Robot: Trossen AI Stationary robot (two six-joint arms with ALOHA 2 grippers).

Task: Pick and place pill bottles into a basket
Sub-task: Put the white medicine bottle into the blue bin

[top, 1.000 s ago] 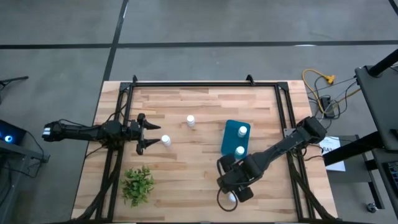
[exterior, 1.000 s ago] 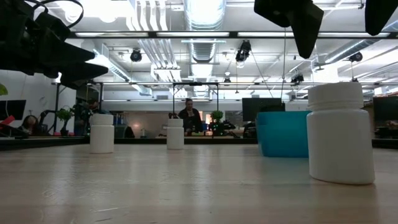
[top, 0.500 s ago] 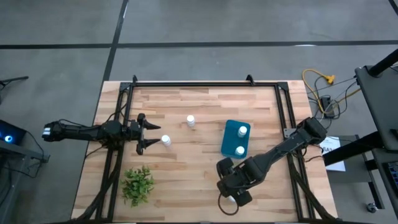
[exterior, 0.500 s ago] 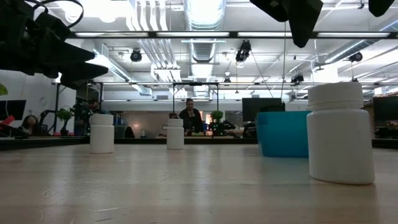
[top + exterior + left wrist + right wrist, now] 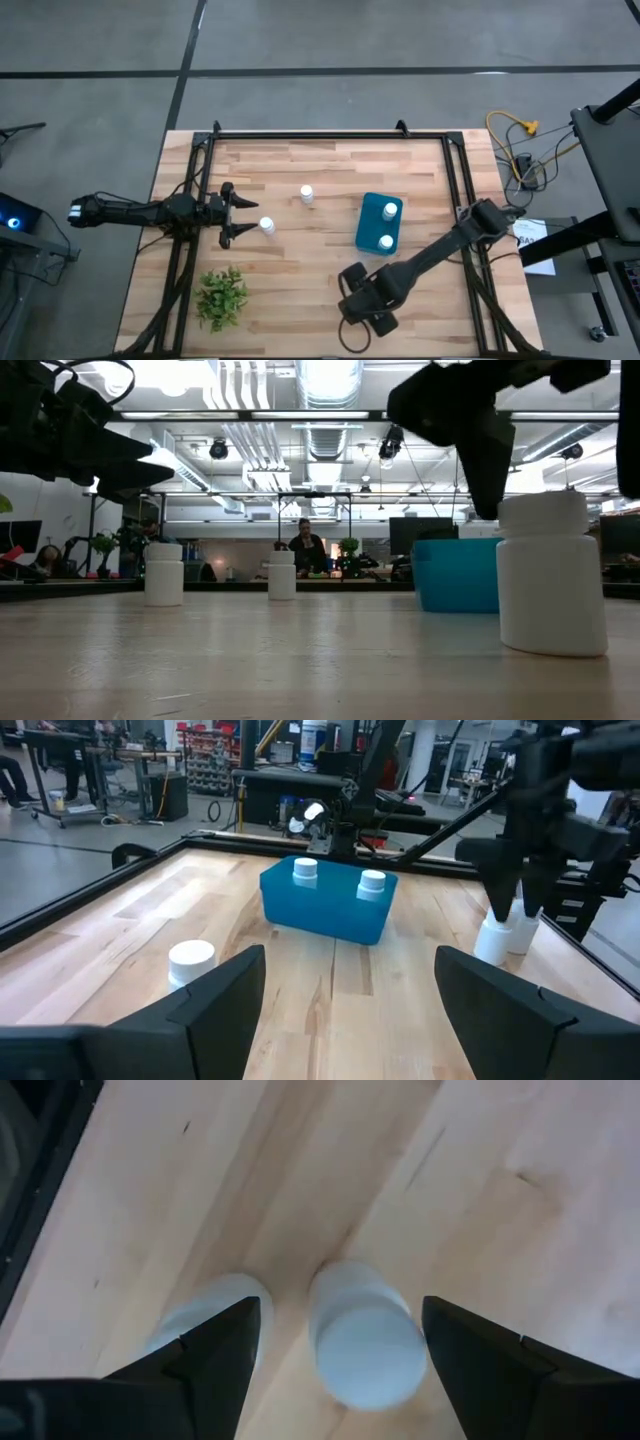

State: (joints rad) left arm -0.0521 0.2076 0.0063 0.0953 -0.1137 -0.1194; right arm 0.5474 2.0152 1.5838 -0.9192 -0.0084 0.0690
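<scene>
My right gripper (image 5: pixel 362 318) is open and points down near the table's near edge, over two upright white pill bottles. One bottle (image 5: pixel 365 1342) stands between its fingers. The other (image 5: pixel 205 1325) stands just outside one finger. Both show in the left wrist view (image 5: pixel 503 935). The teal basket (image 5: pixel 368 228) holds two bottles (image 5: pixel 305 870) (image 5: pixel 372 880). My left gripper (image 5: pixel 238 215) is open and level at the table's left. A bottle (image 5: pixel 266 226) stands just beyond its fingertips, and another (image 5: pixel 306 194) stands farther toward the far edge.
A green leafy plant (image 5: pixel 222 297) stands at the near left corner. A black frame (image 5: pixel 320 133) runs around the table top. People and desks show in the room beyond the far edge. Bare wood lies between the basket and the left bottles.
My right gripper has gone toward the table's near edge and a little left, and down, until its open fingers stand around a bottle's cap. The bottles and the basket have kept their places.
</scene>
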